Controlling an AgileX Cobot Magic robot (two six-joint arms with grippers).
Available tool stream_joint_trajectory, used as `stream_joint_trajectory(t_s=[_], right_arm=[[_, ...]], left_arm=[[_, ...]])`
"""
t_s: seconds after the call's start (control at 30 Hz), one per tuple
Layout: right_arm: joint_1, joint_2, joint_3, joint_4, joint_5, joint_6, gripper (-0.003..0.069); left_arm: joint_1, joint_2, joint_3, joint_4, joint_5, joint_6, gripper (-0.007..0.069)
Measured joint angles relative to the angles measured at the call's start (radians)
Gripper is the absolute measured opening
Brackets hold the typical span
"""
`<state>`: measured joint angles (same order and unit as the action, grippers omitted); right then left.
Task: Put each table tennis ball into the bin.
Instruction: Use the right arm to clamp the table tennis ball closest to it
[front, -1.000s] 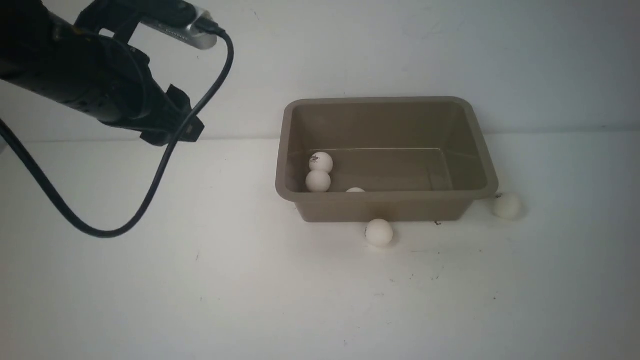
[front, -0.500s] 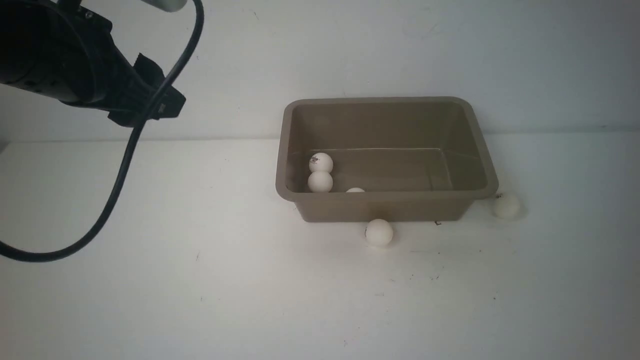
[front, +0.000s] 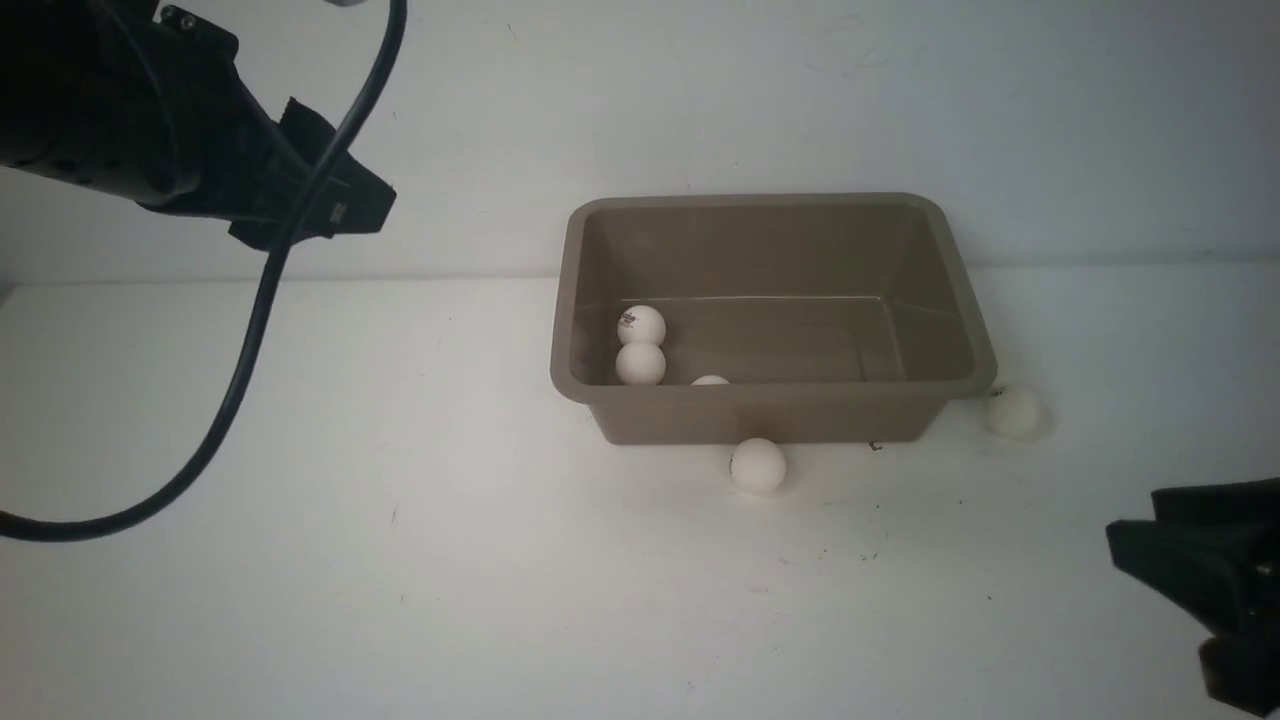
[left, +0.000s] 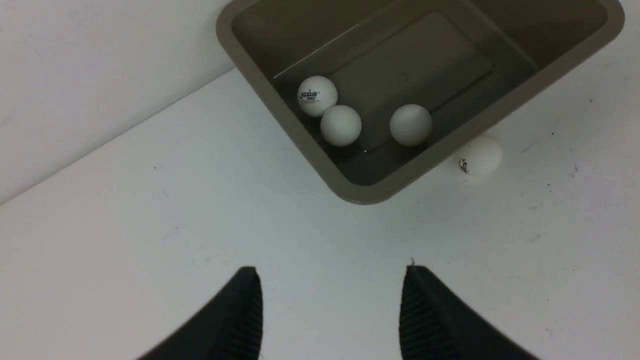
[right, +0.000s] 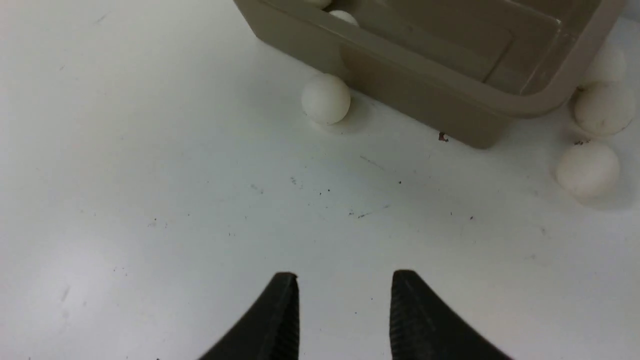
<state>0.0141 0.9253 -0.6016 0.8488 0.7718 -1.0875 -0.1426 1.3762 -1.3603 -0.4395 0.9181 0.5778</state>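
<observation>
Taupe bin (front: 770, 392) against the back wall, three table tennis balls (front: 641, 325) inside.
My left claw (left: 331, 280) and right claw (right: 345, 280) gape empty above open table (front: 400, 500); one ball (front: 758, 465) sits just beside the bin's near side, three more balls by its right corner.

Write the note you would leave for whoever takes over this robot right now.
Left gripper: jaws open, empty, raised to the left of the bin.
Right gripper: jaws open, empty, low, short of the bin's near right corner.
Done: three balls lie in the bin.
To do: one ball just in front of the bin's near wall; at least two more balls beside its near right corner, best seen in the right wrist view.
</observation>
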Motion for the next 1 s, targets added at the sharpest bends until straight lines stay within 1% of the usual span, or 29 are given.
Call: stream_joint_trajectory(t_s=[0.1,0.23,0.33,0.43,0.53,0.67,0.77,0.9,1.0], right_arm=[[0.0,0.018,-0.056,0.009,0.015,-0.002,0.0243],[0.0,0.08,-0.151,0.043,0.086,-0.003,0.0254],[0.0,0.116,-0.16,0.05,0.095,-0.022,0.0313],[0.0,0.174,-0.16,0.055,0.105,-0.043,0.0409],[0.0,0.224,-0.16,0.079,0.113,-0.066,0.0449],[0.04,0.283,-0.163,0.128,0.116,-0.156,0.0461],[0.078,0.322,-0.169,0.147,0.114,-0.181,0.0461],[0.088,0.335,-0.169,0.131,0.073,-0.157,0.0461],[0.088,0.336,-0.169,0.08,0.005,-0.112,0.0461]], left_arm=[[0.0,0.002,0.0,-0.021,0.001,0.002,0.0342],[0.0,0.002,0.0,-0.022,0.001,0.003,0.0342],[0.0,0.002,0.0,-0.023,0.011,0.003,0.0342],[0.0,0.002,0.0,-0.025,0.018,0.003,0.0342],[0.0,0.002,0.0,-0.025,0.018,0.003,0.0342],[0.0,0.002,0.0,-0.025,0.018,0.003,0.0342],[0.0,0.002,0.0,-0.026,0.018,0.003,0.0342],[0.0,0.002,0.0,-0.026,0.022,0.003,0.0342],[0.0,0.002,0.0,-0.026,0.024,0.003,0.0342]])
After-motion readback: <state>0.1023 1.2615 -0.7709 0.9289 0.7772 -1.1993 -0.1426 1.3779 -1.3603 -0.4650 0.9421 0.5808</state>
